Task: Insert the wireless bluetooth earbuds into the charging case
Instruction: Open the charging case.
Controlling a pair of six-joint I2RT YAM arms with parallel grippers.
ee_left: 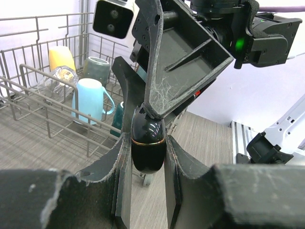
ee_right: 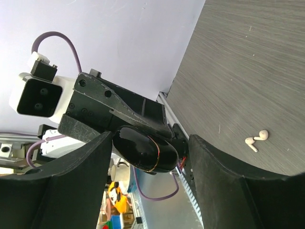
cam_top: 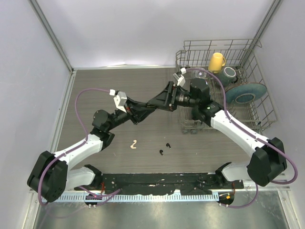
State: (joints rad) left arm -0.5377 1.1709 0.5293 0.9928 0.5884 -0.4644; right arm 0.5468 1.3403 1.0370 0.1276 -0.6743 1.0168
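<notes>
Clamping the case (ee_left: 148, 138) narrowly, the left tool (ee_left: 147, 160) holds it above the middle of the bench (cam_top: 214, 143), while the right tool (ee_right: 151, 143) stands wide, a finger on each side of it. Two cream earbuds (cam_top: 134, 143) and two black earbuds (cam_top: 162, 152) lie near the bench's front edge.

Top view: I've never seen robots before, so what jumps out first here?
In mid-air, the left gripper pinches a glossy black oval charging case while the right gripper, fingers open, straddles it. Below, tiny cream-white earbuds and black earbuds lie loose on the grey wood-grain table. A wire dish rack with a yellow cup stands at the far right.
</notes>
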